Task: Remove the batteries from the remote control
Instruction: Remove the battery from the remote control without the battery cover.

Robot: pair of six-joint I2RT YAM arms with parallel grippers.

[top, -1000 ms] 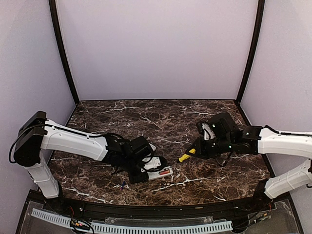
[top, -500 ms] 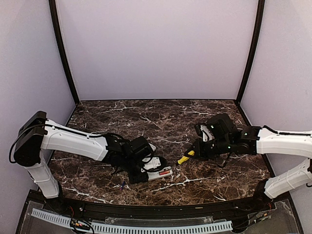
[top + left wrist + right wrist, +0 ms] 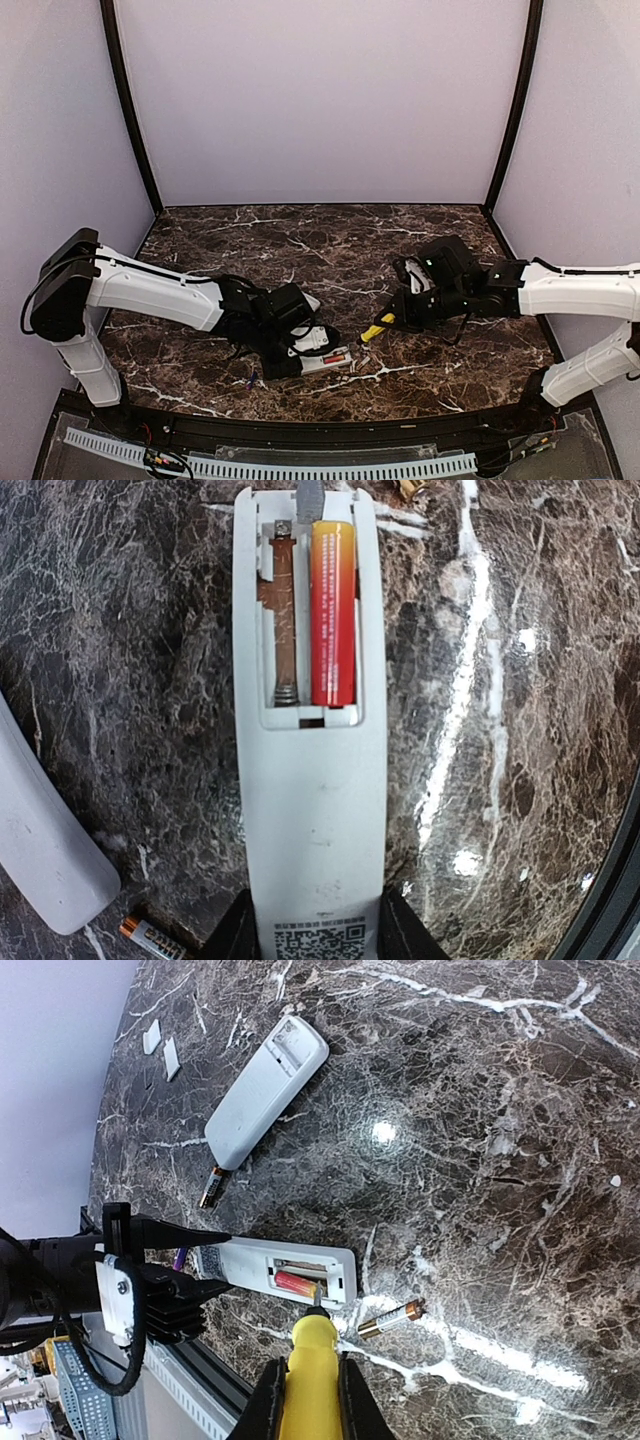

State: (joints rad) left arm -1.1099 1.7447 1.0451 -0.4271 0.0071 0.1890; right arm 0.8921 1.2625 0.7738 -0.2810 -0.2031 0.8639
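Over the last second the right hand, clamped on the yellow-handled screwdriver, has crept left over the dark marbled counter. Its blade now reaches the open bay of the white plastic remote control, which the left hand grips at bottom centre. One red-orange cylindrical battery sits beside an empty slot, so prying looks imminent.

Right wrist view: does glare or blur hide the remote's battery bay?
Right wrist: glare patches on the table lie clear of the remote; its bay is sharp, the screwdriver tip at its edge. Left wrist: red battery crisp, dark corner lower right.
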